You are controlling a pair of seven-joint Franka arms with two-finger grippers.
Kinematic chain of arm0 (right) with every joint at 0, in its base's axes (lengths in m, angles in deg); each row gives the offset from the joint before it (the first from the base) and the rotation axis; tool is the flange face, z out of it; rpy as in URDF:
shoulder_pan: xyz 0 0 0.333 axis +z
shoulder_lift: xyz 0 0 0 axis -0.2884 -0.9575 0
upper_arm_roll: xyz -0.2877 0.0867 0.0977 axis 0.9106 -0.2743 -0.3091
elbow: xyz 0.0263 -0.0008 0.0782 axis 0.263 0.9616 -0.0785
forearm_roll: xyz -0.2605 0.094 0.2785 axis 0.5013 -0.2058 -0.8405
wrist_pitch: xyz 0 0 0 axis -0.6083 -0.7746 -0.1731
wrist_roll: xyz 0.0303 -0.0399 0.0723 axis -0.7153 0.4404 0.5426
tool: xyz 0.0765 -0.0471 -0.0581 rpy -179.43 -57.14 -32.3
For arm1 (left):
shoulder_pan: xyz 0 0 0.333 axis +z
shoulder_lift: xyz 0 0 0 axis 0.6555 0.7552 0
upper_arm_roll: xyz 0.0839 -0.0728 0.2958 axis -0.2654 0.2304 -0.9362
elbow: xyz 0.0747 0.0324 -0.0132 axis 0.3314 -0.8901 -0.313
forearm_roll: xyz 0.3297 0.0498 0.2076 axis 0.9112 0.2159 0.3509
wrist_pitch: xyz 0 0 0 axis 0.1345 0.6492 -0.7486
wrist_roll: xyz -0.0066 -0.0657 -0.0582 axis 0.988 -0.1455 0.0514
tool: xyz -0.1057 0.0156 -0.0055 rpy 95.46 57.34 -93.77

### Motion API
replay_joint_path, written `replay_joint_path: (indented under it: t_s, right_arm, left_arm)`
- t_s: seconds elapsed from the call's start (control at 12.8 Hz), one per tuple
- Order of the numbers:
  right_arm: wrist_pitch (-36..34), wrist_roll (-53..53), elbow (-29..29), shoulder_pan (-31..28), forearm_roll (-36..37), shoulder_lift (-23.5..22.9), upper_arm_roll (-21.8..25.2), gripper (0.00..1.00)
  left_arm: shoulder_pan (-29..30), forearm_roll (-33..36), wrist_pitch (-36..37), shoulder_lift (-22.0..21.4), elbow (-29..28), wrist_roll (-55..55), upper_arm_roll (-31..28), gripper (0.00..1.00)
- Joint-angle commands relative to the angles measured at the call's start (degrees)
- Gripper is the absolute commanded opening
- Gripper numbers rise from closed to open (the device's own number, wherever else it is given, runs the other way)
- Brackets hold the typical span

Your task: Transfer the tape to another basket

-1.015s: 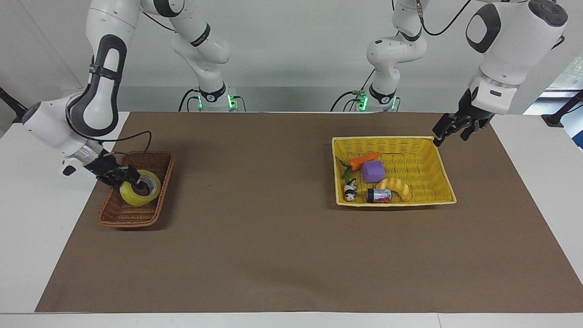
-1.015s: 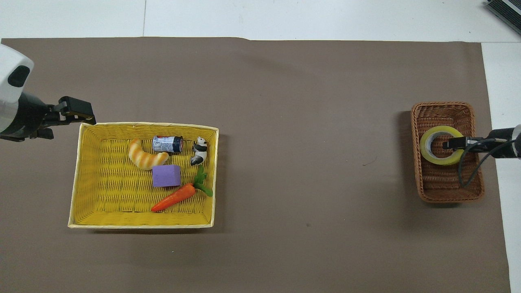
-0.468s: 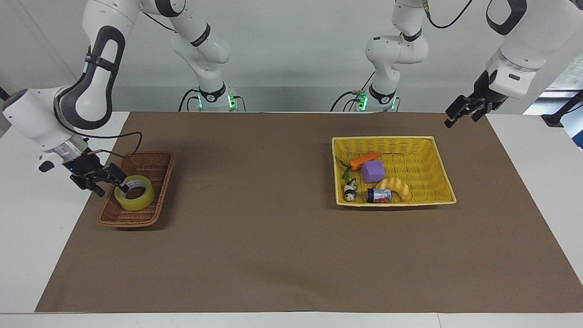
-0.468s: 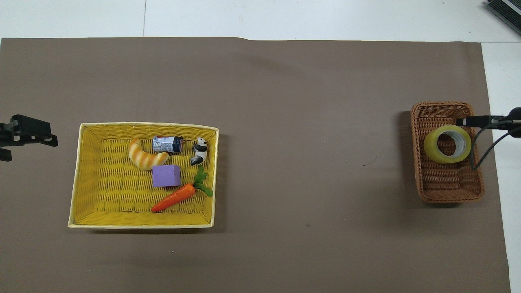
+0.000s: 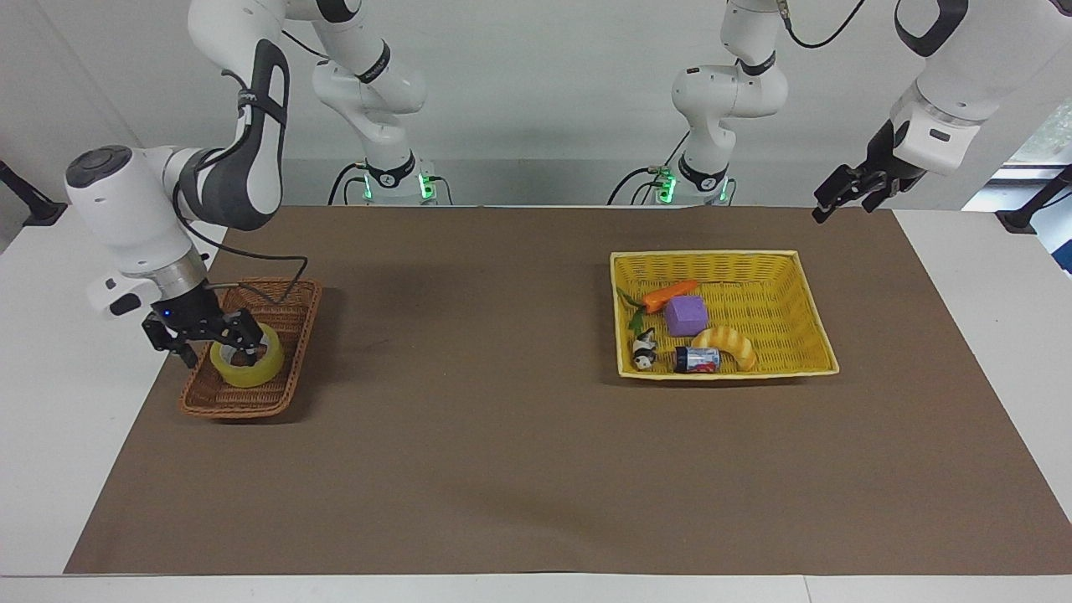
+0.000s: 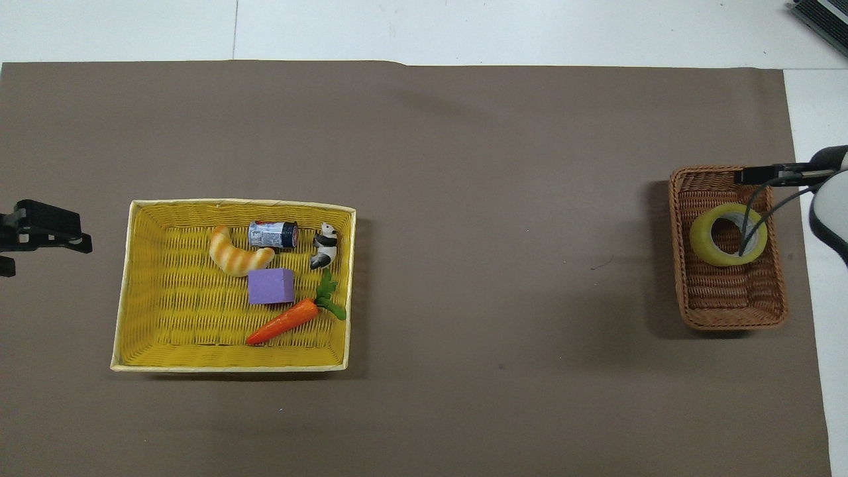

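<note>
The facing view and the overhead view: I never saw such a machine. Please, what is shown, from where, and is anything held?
These are two white robot arms, each ending in a two-finger gripper. The facing view looks at them from across the table. The overhead view looks down from their own end, so the sides are swapped. On the brown mat stand two baskets. The brown wicker basket holds a roll of yellow tape, lying flat. The yellow basket holds a toy carrot, a purple block, a panda figure, a small can and a bread toy. The right gripper hangs open over the wicker basket, close to the tape. The left gripper waits open beside the yellow basket. Neither holds anything.
</note>
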Motion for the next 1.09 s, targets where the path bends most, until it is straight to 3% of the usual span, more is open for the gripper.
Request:
replay_joint_path:
  t_s: [0.0,0.31,0.62,0.78,1.01]
  right_arm:
    - [-6.98,-8.57,1.00,0.70,1.81,4.63,-1.04,1.00]
    - [-14.55,-26.71,1.27,9.39,4.27,10.60,-1.04,1.00]
    - [-19.57,-28.85,-0.22,11.52,4.80,15.53,-1.04,1.00]
    - [-26.74,-26.66,-6.61,10.99,4.80,15.28,-1.13,1.00]
    - [-36.51,-24.54,-13.92,10.64,5.15,15.62,-0.34,1.00]
  left_arm:
    - [-1.36,0.78,1.72,-0.48,0.57,0.13,-1.18,1.00]
    - [-0.57,0.96,0.41,-0.13,0.67,-0.13,-1.09,1.00]
    - [2.49,0.88,-0.04,-0.03,0.75,-0.31,1.09,1.00]
    - [6.72,1.22,0.05,-0.56,0.05,-0.31,5.92,1.00]
    - [6.11,3.86,-1.43,-0.83,-1.26,-0.31,6.12,1.00]
